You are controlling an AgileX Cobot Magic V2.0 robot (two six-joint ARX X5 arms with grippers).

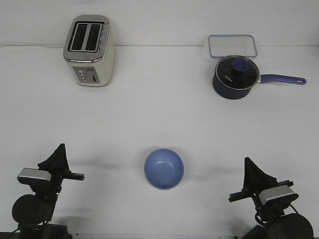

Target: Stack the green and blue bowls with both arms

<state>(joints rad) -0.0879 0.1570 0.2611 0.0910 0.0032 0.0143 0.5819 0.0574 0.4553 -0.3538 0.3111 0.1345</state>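
The light blue bowl (164,168) sits upright on the white table, front centre, between the two arms. No green bowl shows; I cannot tell whether one is hidden beneath the blue bowl. My left gripper (61,148) is at the front left, well apart from the bowl, its fingers drawn together to a point and holding nothing. My right gripper (247,163) is at the front right, also apart from the bowl, its fingers together to a point and empty.
A cream toaster (89,50) stands at the back left. A dark navy saucepan with a lid (235,76) stands at the back right, its handle pointing right. A clear rectangular container (233,46) lies behind it.
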